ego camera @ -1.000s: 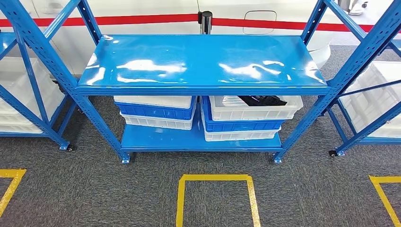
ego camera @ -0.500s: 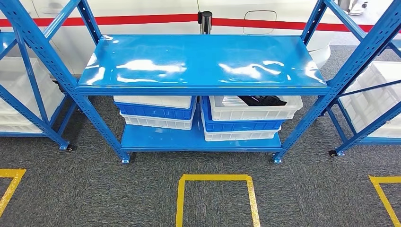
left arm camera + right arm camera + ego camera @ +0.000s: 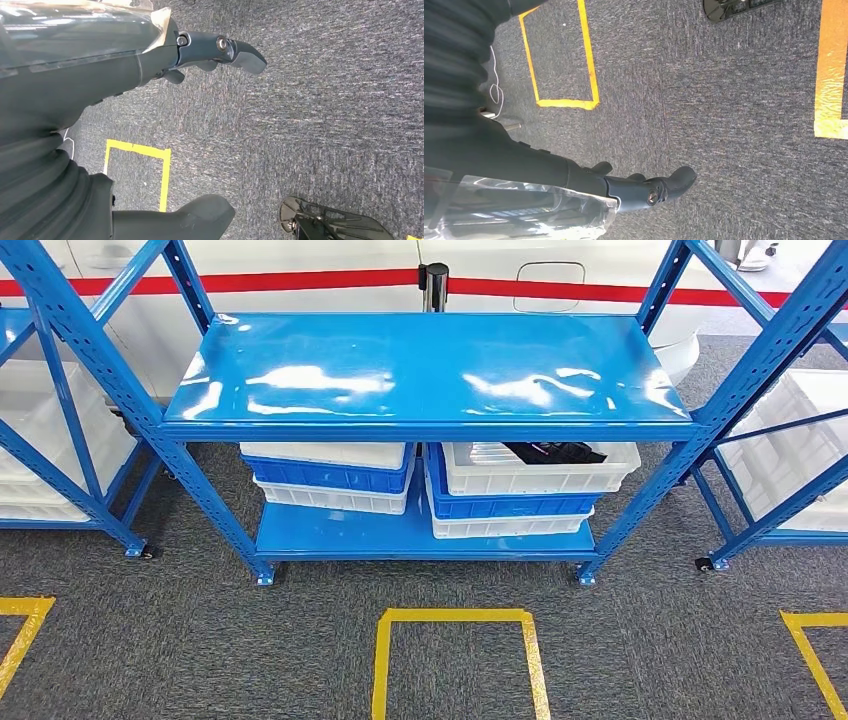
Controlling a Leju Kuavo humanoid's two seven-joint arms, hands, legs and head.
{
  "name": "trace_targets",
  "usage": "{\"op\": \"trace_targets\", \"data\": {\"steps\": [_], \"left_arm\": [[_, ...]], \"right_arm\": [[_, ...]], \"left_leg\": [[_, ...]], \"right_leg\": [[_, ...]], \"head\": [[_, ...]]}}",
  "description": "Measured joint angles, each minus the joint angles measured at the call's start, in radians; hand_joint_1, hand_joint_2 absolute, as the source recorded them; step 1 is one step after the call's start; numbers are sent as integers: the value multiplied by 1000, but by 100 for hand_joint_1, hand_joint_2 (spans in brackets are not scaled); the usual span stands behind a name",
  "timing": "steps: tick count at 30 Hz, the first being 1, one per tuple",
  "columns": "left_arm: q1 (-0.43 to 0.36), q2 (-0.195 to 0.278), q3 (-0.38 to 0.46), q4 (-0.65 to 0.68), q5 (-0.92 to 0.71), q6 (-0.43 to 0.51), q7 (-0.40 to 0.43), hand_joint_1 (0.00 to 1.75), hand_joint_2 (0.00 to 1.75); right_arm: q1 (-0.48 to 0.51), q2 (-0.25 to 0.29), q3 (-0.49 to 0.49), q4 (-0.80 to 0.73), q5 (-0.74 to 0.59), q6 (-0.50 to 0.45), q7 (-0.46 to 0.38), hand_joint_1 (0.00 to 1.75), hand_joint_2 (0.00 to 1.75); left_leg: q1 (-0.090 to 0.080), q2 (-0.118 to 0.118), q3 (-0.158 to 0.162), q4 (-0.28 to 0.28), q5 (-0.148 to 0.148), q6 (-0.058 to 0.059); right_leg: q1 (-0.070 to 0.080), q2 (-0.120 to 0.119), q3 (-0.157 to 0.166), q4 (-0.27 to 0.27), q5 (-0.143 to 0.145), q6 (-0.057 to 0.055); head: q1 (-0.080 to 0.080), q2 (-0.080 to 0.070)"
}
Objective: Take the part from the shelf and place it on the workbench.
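Observation:
A black part (image 3: 555,452) lies in the top white bin (image 3: 540,472) on the right of the blue shelf's (image 3: 420,370) lower level, partly hidden under the glossy top board. My left hand (image 3: 150,60) hangs over the grey carpet, fingers (image 3: 235,50) and thumb (image 3: 195,220) apart, holding nothing. My right hand (image 3: 589,180) also hangs over the carpet with fingers (image 3: 674,182) stretched out and nothing in them. Both hands are far from the shelf.
Stacked white and blue bins (image 3: 330,475) sit on the left of the lower level. Similar blue racks with white bins stand at the left (image 3: 40,430) and right (image 3: 800,430). Yellow tape squares (image 3: 455,618) mark the carpet before the shelf. A black post (image 3: 435,282) stands behind.

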Motion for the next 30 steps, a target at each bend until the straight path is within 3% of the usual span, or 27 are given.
{"op": "trace_targets", "data": {"steps": [7,13,30], "left_arm": [[0,0,0,0,-2,0,-3,0,175],[-17,-20,-33,0,-66,42,-51,0,175],[-27,-39,-45,0,-53,35,-88,0,175]], "right_arm": [[0,0,0,0,-5,2,-3,0,175],[0,6,-37,0,-107,34,-48,0,175],[1,2,-78,0,-126,66,-94,0,175]], "left_leg": [[0,0,0,0,0,0],[0,0,0,0,0,0],[0,0,0,0,1,1]], "right_leg": [[0,0,-1,0,0,0],[0,-1,-1,0,0,0],[0,-1,5,0,1,1]], "head": [[0,0],[0,0],[0,0]]}}
